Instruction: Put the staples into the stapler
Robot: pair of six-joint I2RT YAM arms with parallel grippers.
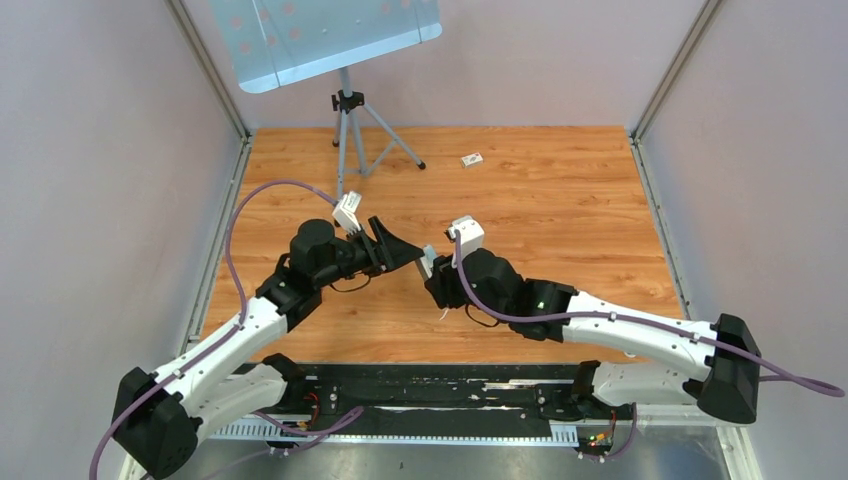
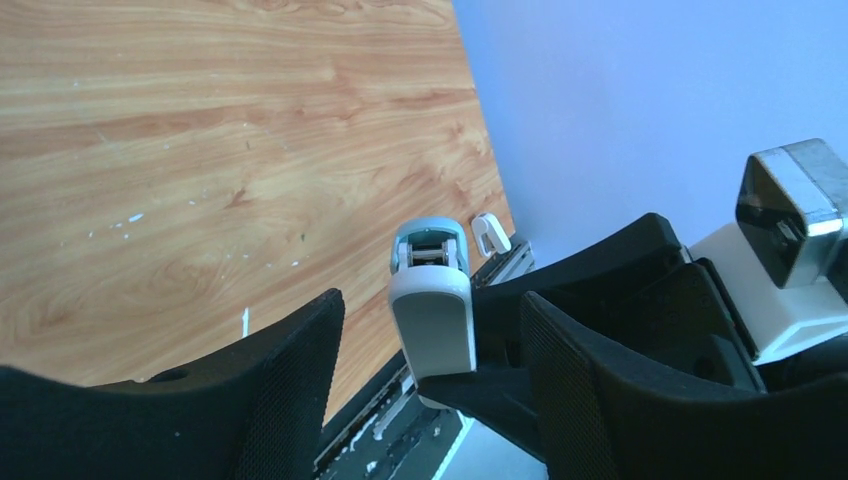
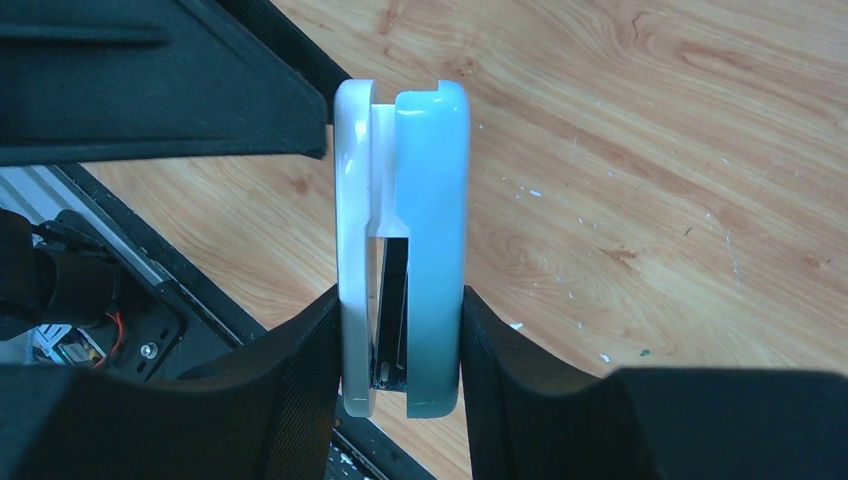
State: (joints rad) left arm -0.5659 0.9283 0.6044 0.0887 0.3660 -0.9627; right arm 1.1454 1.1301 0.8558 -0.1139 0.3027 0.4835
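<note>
A white and pale-blue stapler [image 3: 405, 230] is held up above the wooden table, with my right gripper [image 3: 400, 300] shut on its two flat sides. In the top view the stapler [image 1: 427, 262] hangs between the two arms near the table's middle. My left gripper [image 2: 432, 300] faces it end-on and stands open. The stapler's end [image 2: 432, 310] lies between its fingers, with a clear gap on the left side. One left finger [image 3: 160, 90] shows beside the stapler's far end in the right wrist view. The staples are not in view.
A small white printed box [image 1: 471, 159] lies at the back of the table. A tripod [image 1: 347, 130] carrying a pale panel stands at the back left. Walls close both sides. A black rail [image 1: 430, 390] runs along the near edge.
</note>
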